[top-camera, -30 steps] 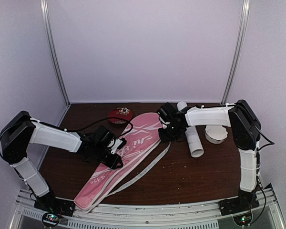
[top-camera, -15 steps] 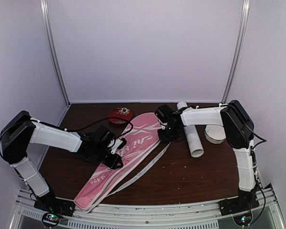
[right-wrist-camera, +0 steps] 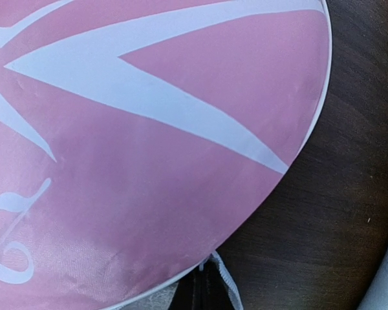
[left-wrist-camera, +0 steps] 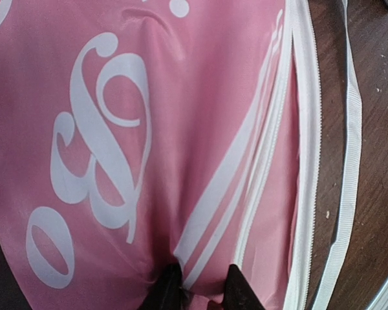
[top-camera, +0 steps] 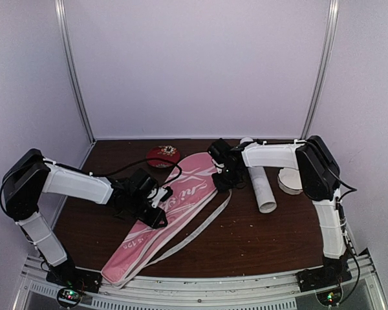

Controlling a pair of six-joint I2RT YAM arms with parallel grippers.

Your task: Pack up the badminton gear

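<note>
A pink racket-shaped bag (top-camera: 187, 184) lies diagonally across the dark table. My left gripper (top-camera: 156, 205) sits on the bag's middle. In the left wrist view its black tips (left-wrist-camera: 204, 287) pinch a fold of the pink fabric (left-wrist-camera: 181, 129). My right gripper (top-camera: 221, 182) is at the right rim of the bag's wide end. In the right wrist view its fingers (right-wrist-camera: 207, 294) are shut together on the white zip edge (right-wrist-camera: 223, 274) of the bag (right-wrist-camera: 149, 161). A long white tube (top-camera: 262, 187) lies just right of that gripper.
A small dark red round dish (top-camera: 163, 155) sits behind the bag. A white round cap (top-camera: 291, 182) lies right of the tube. The bag's white strap (top-camera: 200, 226) trails over the table toward the front edge (top-camera: 213, 274). Walls enclose the left, back and right.
My right gripper has closed at the bag's rim and its arm has shifted slightly left. The left gripper and the bag have stayed put.
</note>
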